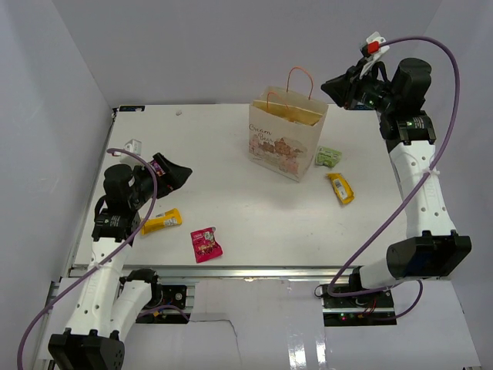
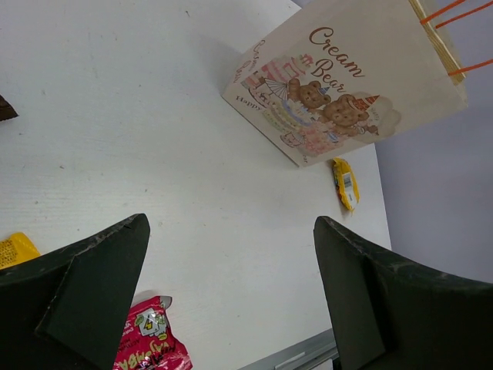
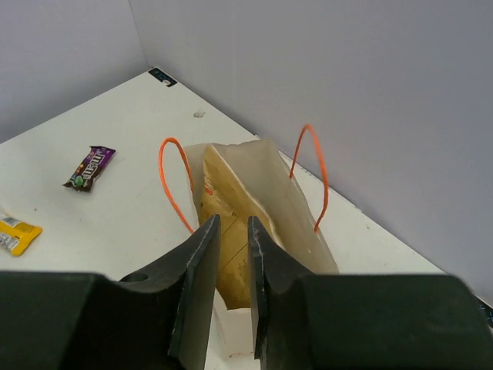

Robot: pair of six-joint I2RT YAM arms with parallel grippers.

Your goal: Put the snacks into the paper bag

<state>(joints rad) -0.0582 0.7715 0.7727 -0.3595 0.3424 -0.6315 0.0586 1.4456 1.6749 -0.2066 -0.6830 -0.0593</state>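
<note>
The paper bag [image 1: 281,142] stands upright at the back middle of the table. My right gripper [image 1: 337,85] hovers above and to the right of the bag. In the right wrist view its jaws [image 3: 232,222] are nearly together with nothing between them, over the open paper bag. My left gripper [image 1: 182,174] is open and empty above the table's left side. A yellow packet [image 1: 162,222], a magenta packet [image 1: 206,243], a green packet [image 1: 327,157] and an orange-yellow packet [image 1: 340,187] lie on the table. A purple packet [image 3: 90,167] shows in the right wrist view.
A small white object [image 1: 132,145] lies near the table's far left edge. White walls close in the back and both sides. A metal rail [image 1: 254,271] runs along the front edge. The left wrist view shows the bag [image 2: 339,85] and the magenta packet [image 2: 150,343].
</note>
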